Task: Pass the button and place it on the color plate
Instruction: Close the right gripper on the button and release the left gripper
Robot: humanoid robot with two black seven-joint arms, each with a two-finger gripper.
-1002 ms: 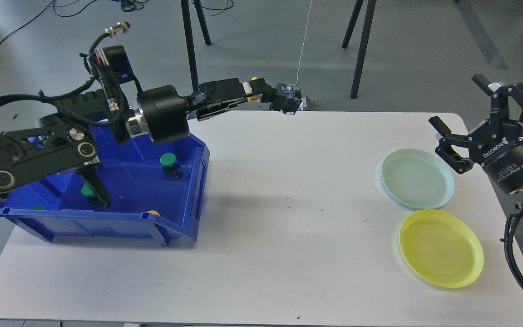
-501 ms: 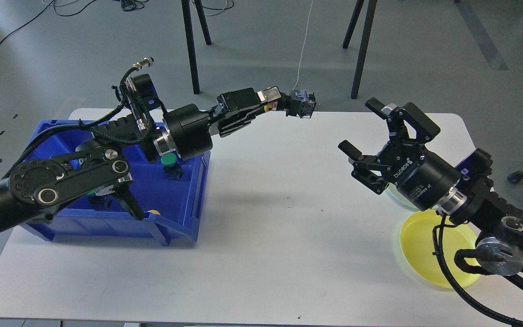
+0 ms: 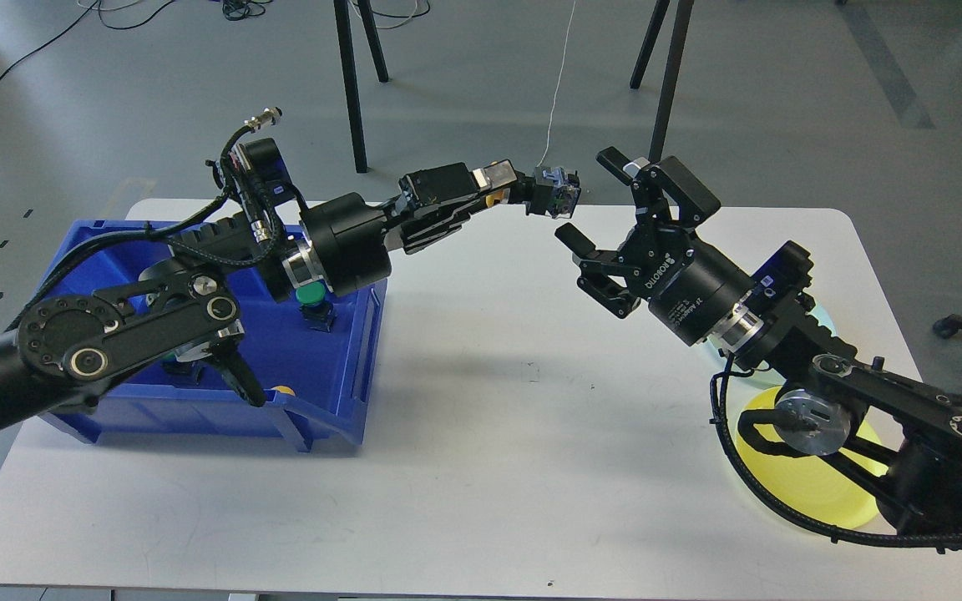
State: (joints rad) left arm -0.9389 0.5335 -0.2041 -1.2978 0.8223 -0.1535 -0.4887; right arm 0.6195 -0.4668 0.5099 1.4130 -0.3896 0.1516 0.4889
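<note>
My left gripper (image 3: 523,190) is shut on a button with a yellow cap and a dark contact block (image 3: 554,191), held high over the far middle of the white table (image 3: 481,467). My right gripper (image 3: 591,199) is open, its fingers (image 3: 620,164) spread just to the right of the held button, not touching it. The yellow plate (image 3: 807,488) lies at the right front, partly hidden under my right arm. Only a sliver of the pale green plate (image 3: 825,319) shows behind that arm.
A blue bin (image 3: 222,409) stands at the left with a green button (image 3: 311,296) and the top of a yellow button (image 3: 282,390) in it. Black stand legs (image 3: 347,75) rise beyond the table's far edge.
My right arm has swung leftwards across the plates, bringing its open gripper up beside the held button. My left arm moved between the first two frames and has held still since.
</note>
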